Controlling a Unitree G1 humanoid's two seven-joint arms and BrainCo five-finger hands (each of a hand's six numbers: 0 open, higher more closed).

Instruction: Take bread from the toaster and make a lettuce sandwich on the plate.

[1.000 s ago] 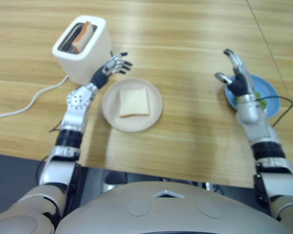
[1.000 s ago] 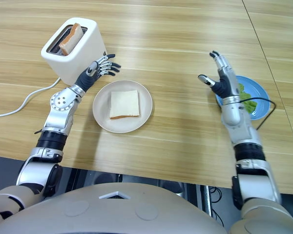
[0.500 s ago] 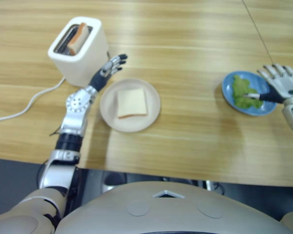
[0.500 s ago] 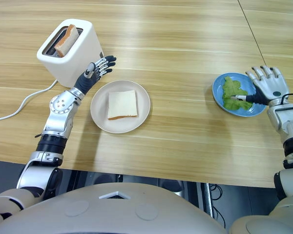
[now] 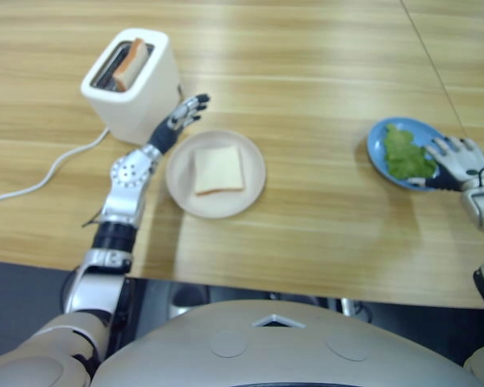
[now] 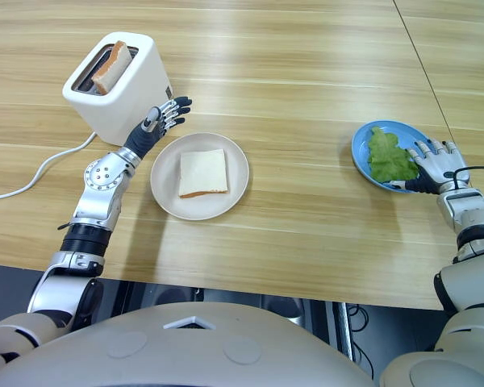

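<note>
Left hand point(image 6: 163, 113) at the toaster's point(image 6: 117, 85) five o'clock, fingers wide. Right hand point(image 6: 436, 164), fingers spread, perhaps touches the blue plate point(image 6: 357, 153) at three o'clock.

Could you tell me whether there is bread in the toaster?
Yes, in: one slice sticks up from a slot of the toaster.

White toaster point(image 6: 121, 93) upright, table's far left, toast point(image 6: 113, 67) standing in slot, beige plate point(image 6: 161, 191) just beside, one bread slice point(image 6: 203, 172) flat on it, lettuce point(image 6: 387, 157) on blue dish point(image 6: 359, 157) near right edge.
</note>
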